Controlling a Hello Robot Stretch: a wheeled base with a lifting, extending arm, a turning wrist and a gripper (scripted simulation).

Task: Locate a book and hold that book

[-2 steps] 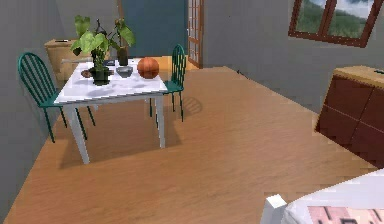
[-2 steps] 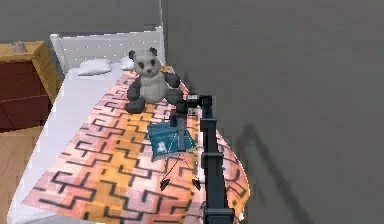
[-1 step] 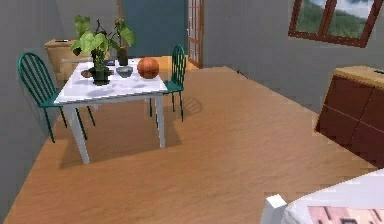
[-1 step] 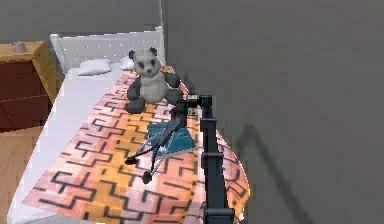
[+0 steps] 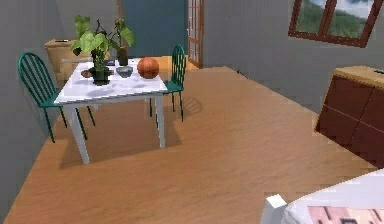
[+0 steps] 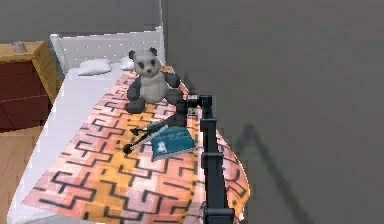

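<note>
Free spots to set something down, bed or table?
Bed: bare quilt from the book down to the foot, and the strip below the pillow. Crowded around panda, book and arm. Table: near edge free; plant, bowl and ball crowd the far half.

The dark, square-sectioned arm bar (image 6: 210,165) is showing ribbed segments along its length, and a blocky black wrist (image 6: 195,103) with thin dark jaws is capping it.

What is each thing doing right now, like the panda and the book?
panda: sitting upright on the bed.
book: lying flat on the bed.
gripper: cannot tell whether it holds anything.
basketball: resting on the white table.
plant: upright in its pot.
</note>
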